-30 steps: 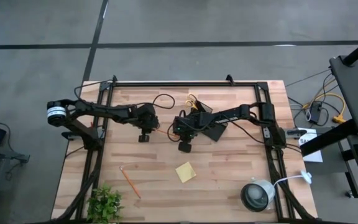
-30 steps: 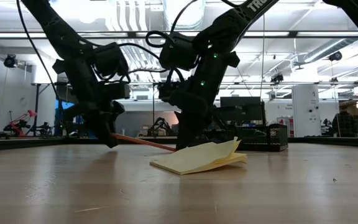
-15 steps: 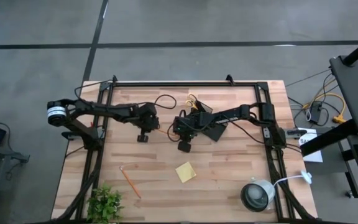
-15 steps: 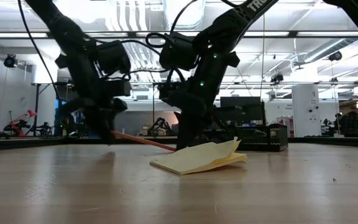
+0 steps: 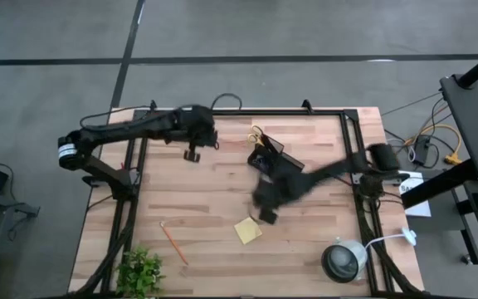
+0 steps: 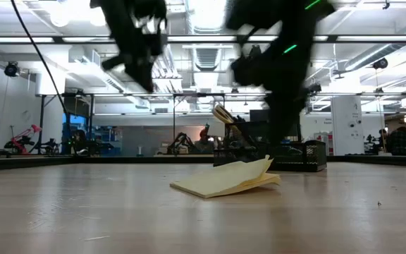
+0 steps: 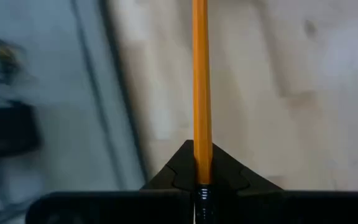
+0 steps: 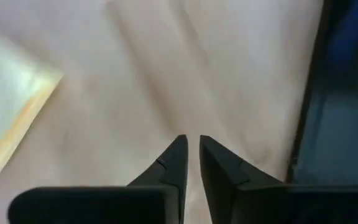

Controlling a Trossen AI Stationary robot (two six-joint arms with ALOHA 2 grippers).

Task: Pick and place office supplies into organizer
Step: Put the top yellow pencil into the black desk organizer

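Both arms are seen displaced since the earlier frames: the left gripper (image 5: pixel 192 152), previously low over the desk's middle, has been carried up toward the far-left part of the desk (image 5: pixel 206 216), and the right gripper (image 5: pixel 265 214) has been swung from beside the organizer to the near side of it, blurred in motion.

An orange pencil (image 7: pixel 201 87) is clamped between the left gripper's closed fingers (image 7: pixel 179 171), its shaft running straight out from the fingertips in the left wrist view, over bare wood.

Nothing is held by the right gripper; its fingers (image 8: pixel 174 163) are parted by only a narrow slit in the right wrist view, above the desk and near the yellow sticky-note pad (image 5: pixel 248 229). The pad is lying flat just beside that gripper, on the near-middle of the desk, with its top sheets curled up in the low view.

The black organizer (image 5: pixel 274 163) is placed on the far-middle of the desk, with the yellow-handled scissors (image 5: pixel 257 134) at its far end. A second orange pencil (image 5: pixel 173 242) is left lying on the near-left of the desk, beside the green plant (image 5: pixel 139 271). The round lamp (image 5: pixel 343 260) is set at the near-right corner.
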